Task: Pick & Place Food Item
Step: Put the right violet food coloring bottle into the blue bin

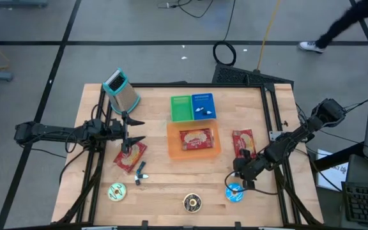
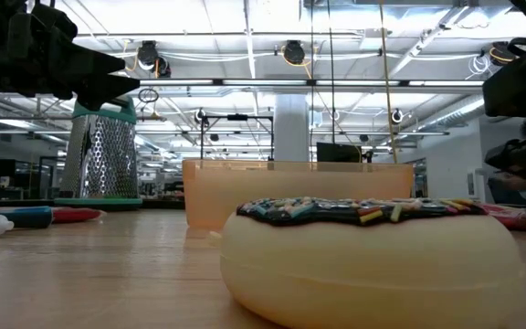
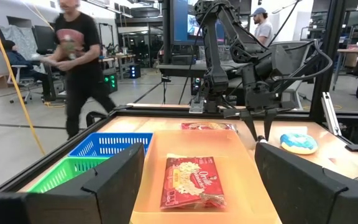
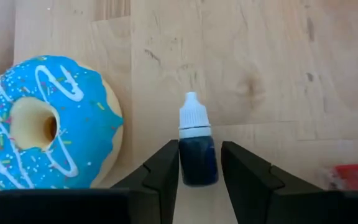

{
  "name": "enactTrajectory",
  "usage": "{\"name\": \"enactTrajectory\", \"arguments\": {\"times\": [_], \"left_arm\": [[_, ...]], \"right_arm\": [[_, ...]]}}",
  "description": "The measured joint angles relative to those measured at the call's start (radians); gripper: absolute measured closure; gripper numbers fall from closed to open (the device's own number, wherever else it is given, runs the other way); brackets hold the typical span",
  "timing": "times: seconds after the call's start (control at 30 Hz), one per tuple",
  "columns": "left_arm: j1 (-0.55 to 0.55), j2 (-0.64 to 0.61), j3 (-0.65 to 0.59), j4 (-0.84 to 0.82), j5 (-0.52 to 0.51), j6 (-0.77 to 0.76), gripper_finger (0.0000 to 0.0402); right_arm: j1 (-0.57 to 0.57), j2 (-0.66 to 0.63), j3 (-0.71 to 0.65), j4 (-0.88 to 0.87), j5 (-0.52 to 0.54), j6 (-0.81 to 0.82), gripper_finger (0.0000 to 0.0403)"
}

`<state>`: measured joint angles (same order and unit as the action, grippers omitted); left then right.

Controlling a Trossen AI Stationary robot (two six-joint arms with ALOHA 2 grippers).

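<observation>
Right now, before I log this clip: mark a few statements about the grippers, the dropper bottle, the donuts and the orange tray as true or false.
1. The right gripper has its fingers around a small dark dropper bottle. True.
2. The blue donut sits inside the orange tray. False: it lies on the table beside the bottle.
3. The left gripper is open and holds nothing. True.
4. The orange tray is empty. False: a red snack packet lies in it.

You've got a small dark-blue dropper bottle (image 4: 197, 152), white cap, lying flat on the wood between the right gripper's (image 4: 199, 167) fingers, just beside a blue-iced sprinkled donut (image 4: 45, 121); red snack packet (image 1: 195, 138) flat in the orange tray (image 1: 172, 148)
</observation>
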<state>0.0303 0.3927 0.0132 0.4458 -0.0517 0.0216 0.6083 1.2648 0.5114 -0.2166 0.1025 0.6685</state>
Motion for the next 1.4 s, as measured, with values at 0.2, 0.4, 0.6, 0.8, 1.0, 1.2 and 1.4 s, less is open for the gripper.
{"name": "enactTrajectory", "arguments": {"times": [0.2, 0.4, 0.6, 0.8, 1.0, 1.2, 1.4], "left_arm": [[0.0, 0.0, 0.0, 0.0, 0.0, 0.0, 0.0096], [0.0, 0.0, 0.0, 0.0, 0.0, 0.0, 0.0096], [0.0, 0.0, 0.0, 0.0, 0.0, 0.0, 0.0096], [0.0, 0.0, 0.0, 0.0, 0.0, 0.0, 0.0096], [0.0, 0.0, 0.0, 0.0, 0.0, 0.0, 0.0096], [0.0, 0.0, 0.0, 0.0, 0.0, 0.0, 0.0096], [0.0, 0.0, 0.0, 0.0, 0.0, 0.0, 0.0096]], "right_arm": [[0.0, 0.0, -0.017, 0.02, 0.052, -0.003, 0.0289], [0.0, -0.002, -0.048, 0.033, 0.058, 0.002, 0.0289], [0.0, -0.003, -0.06, 0.033, 0.06, -0.006, 0.0309], [0.0, -0.002, -0.062, 0.041, 0.062, -0.007, 0.0337], [0.0, 0.001, -0.066, 0.13, 0.054, -0.036, 0.032], [-0.002, 0.002, -0.066, 0.273, 0.053, -0.116, 0.0321], [-0.061, 0.001, -0.066, 0.428, 0.054, -0.228, 0.0327]]}}
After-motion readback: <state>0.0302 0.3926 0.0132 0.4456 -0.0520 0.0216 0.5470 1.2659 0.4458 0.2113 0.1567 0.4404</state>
